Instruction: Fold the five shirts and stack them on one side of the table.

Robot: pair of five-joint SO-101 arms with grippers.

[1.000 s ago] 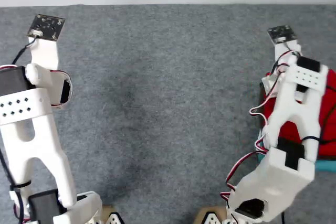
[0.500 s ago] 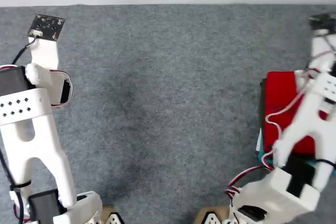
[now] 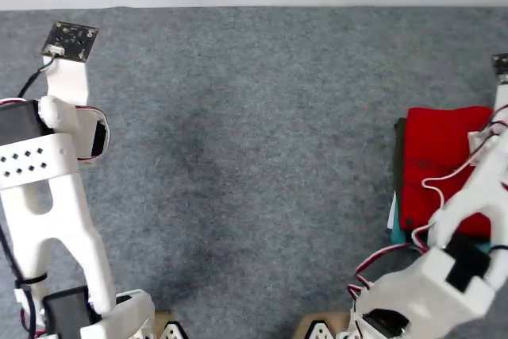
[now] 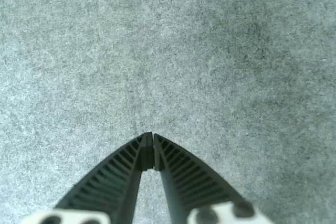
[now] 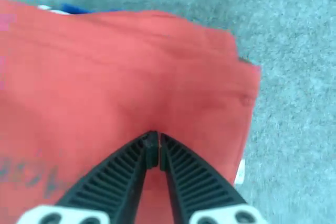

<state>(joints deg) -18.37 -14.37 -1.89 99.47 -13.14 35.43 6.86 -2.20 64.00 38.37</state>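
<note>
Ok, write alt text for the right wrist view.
A folded red fabric shirt lies on the grey felt table, with the right arm's black ribbed hand shut over it. A blue cloth edge shows beyond the shirt.

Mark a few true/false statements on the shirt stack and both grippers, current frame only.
1. The red shirt lies on top of the stack, on the right arm's side of the table. True.
2. The left gripper is open. False: its jaws are shut.
3. The right gripper is over the red shirt, jaws shut. True.
4. The left gripper is over the stack. False: it is over bare grey table, across from the stack.
</note>
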